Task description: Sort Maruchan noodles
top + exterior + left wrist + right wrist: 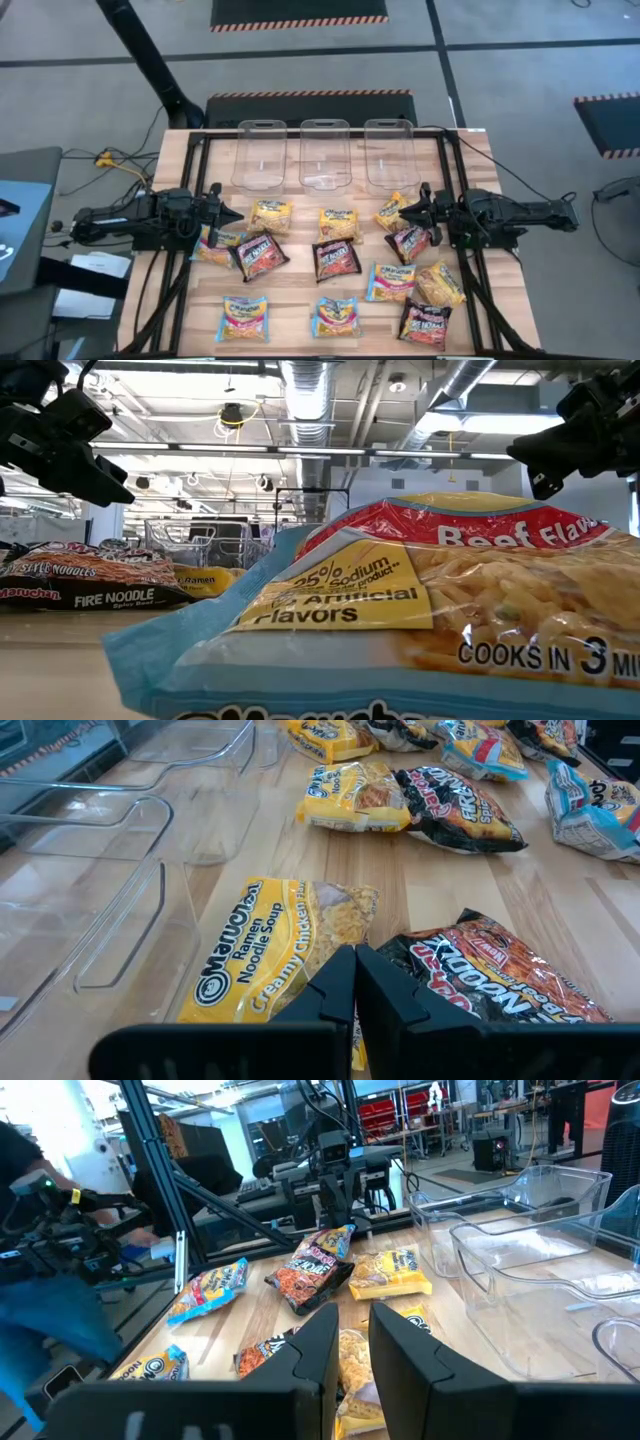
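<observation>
Crinkly square noodle packets [337, 258] lie unsorted mid-frame; left gripper [236, 213] fingers pressed together, right gripper [408, 211] fingers spread, must pick one.

The high view looks straight down on the whole pale wooden table [330, 290], both arms reaching in from its sides. The low view sits at table-top height, pressed against a light blue and yellow crinkly noodle packet [400, 620], facing the room. The left wrist view looks past the closed left gripper [355, 982] across the packets; the right wrist view looks past the right gripper [353, 1342] toward it, both sharing the three clear plastic bins [520, 1250].
</observation>
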